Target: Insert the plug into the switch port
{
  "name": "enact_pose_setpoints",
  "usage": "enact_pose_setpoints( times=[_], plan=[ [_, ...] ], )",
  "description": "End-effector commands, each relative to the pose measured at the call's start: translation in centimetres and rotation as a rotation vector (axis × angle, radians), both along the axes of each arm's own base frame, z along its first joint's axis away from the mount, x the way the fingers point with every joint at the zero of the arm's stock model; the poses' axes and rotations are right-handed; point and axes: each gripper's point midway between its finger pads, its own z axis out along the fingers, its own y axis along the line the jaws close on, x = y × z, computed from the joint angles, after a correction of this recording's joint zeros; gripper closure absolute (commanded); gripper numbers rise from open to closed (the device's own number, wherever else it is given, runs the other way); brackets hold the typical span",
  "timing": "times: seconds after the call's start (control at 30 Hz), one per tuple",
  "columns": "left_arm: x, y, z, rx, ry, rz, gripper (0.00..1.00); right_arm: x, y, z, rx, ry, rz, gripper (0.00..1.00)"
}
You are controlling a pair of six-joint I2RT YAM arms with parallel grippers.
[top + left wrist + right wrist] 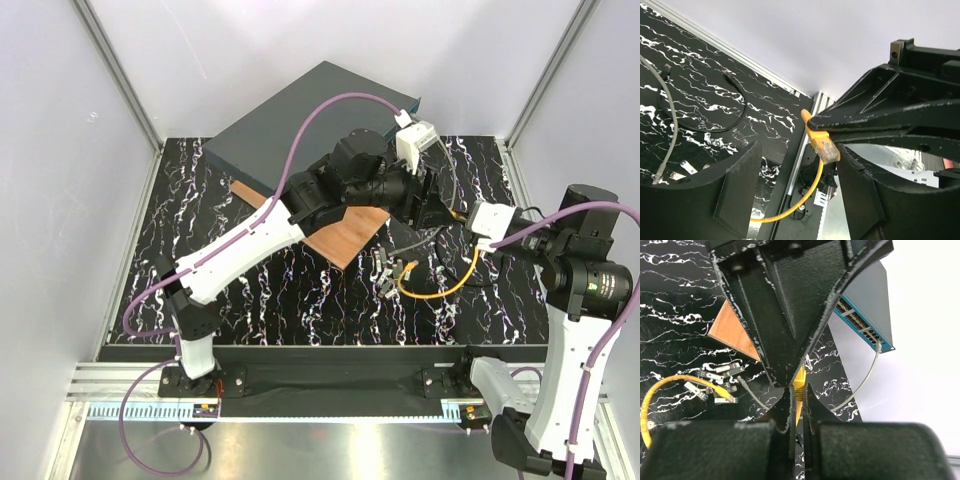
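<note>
Both fingers of my right gripper (796, 392) pinch the small yellowish plastic plug (826, 148) on its thin orange cable (440, 294); my left gripper (799, 149) is spread wide, plug between its fingers.

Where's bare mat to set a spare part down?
Free: mat between its left edge and left arm; near strip between that arm and orange cable. Crowded: right of the board, with metal modules, left end effector, right end effector gripping the plug.

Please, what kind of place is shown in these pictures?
Probably a robotics laboratory test cell: plain white walls in aluminium framing, a left arm and right arm bolted at the edge of a black marbled table, and a network switch.
</note>
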Motion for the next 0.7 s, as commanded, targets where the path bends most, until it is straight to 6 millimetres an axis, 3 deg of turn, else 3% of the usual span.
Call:
enact_pose_setpoints(
  times=[0.0,0.2,0.43,0.57,0.6,0.63,0.67],
  plan=[
    [-0.7,-0.6,2.8,-0.091,-0.019,-0.032,0.36,-0.3,0.1,-0.3,-0.032,-0.015,0.017,1.00],
    [-0.5,-0.7,2.7,-0.090,-0.007,-0.023,0.42,-0.7,0.3,-0.7,-0.051,-0.024,0.040,1.00],
    [-0.8,-1.2,1.9,-0.086,0.021,-0.040,0.71,-0.9,0.5,-0.4,-0.044,-0.044,0.045,1.00],
    [-0.9,-1.0,2.1,-0.086,0.007,-0.052,1.00,-0.7,0.4,-0.1,-0.021,-0.043,0.026,1.00],
    [-1.1,-0.9,2.2,-0.087,-0.001,-0.064,1.00,-0.6,0.4,0.0,-0.013,-0.037,0.019,0.99],
    [-1.3,-0.6,2.1,-0.082,-0.012,-0.072,1.00,-0.3,0.3,0.2,0.018,-0.015,-0.005,0.92],
    [-1.4,-0.3,2.3,-0.086,-0.024,-0.086,1.00,-0.3,0.3,0.2,0.032,-0.001,-0.015,0.54]
  ],
)
